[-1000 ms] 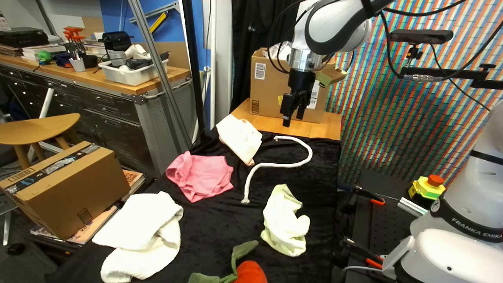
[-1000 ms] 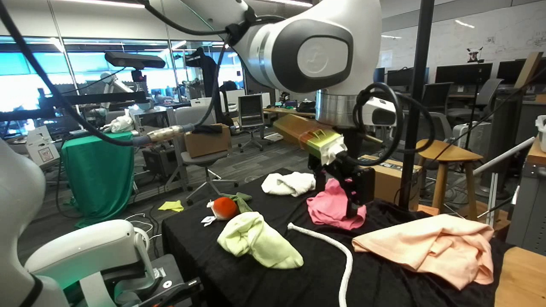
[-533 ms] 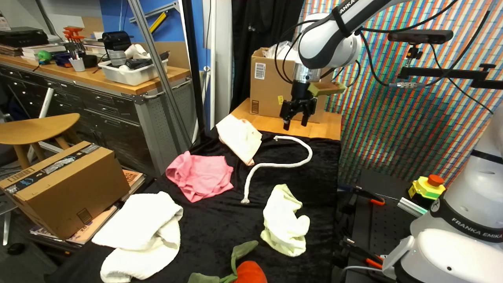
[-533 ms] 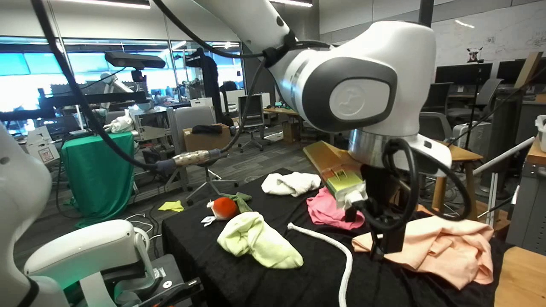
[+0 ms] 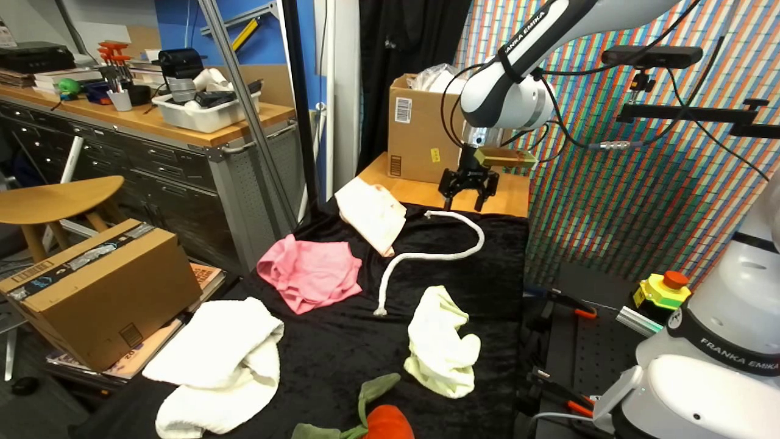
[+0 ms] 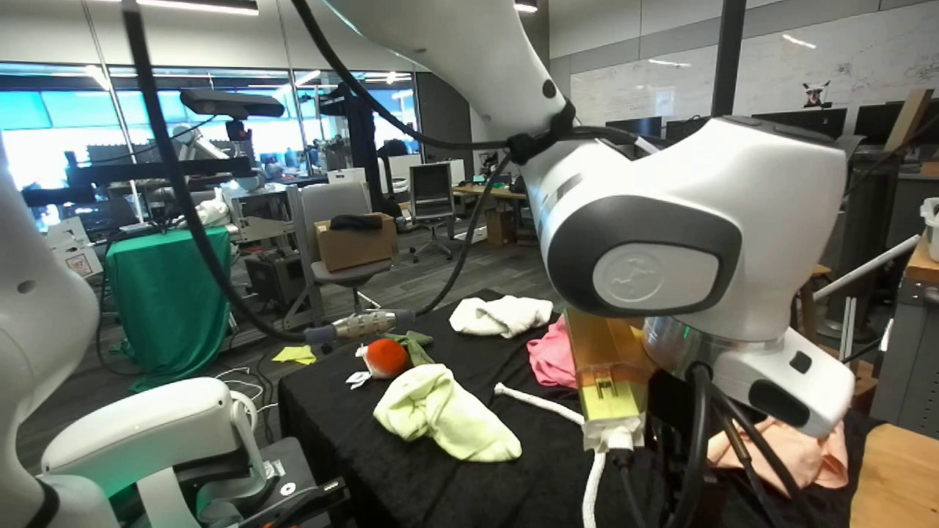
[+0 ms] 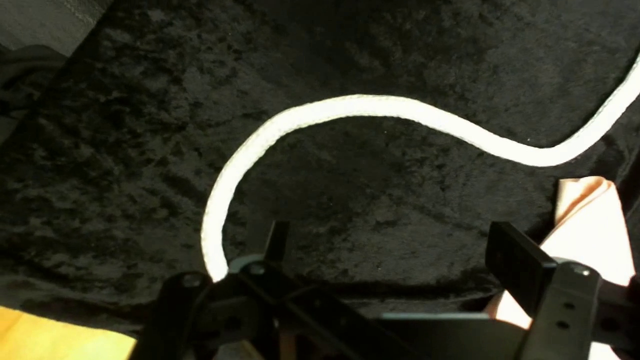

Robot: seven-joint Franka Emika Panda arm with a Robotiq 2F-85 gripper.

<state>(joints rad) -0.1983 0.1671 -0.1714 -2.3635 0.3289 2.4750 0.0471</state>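
Nearest me, on a draped black velvet cloth (image 5: 341, 360): a round red-orange plush (image 5: 388, 423) with long olive-green fabric leaves (image 5: 376, 386). Left of it, a thick white towel (image 5: 225, 360), rumpled and folded over itself. Slightly farther, right side, a pale yellow-green soft cloth (image 5: 440, 350), bunched lengthwise.

Middle distance, left: a crumpled pink cloth (image 5: 314, 271). Right of it, a long white braided rope (image 5: 426, 256), lying in a loose S. Its near end sits between the pink and yellow-green cloths; its far part bends right, then hooks back left near the black velvet's far edge.

Farther, left of the rope: a folded peach fabric piece (image 5: 375, 213). Its near tip lies just beside the rope, a strip of black between them in the wrist view.

Far end: black two-fingered gripper (image 5: 464, 206), pointing down over the rope's far end. Hand released, fingers spread wide. In the wrist view one side of the gripper hides the rope's end and the other covers part of the peach piece; height above the rope I cannot tell.

Beyond: a strip of pale wooden tabletop (image 5: 420, 193), and on it a large brown cardboard box (image 5: 420, 140) with clear plastic (image 5: 434, 75) at its top.
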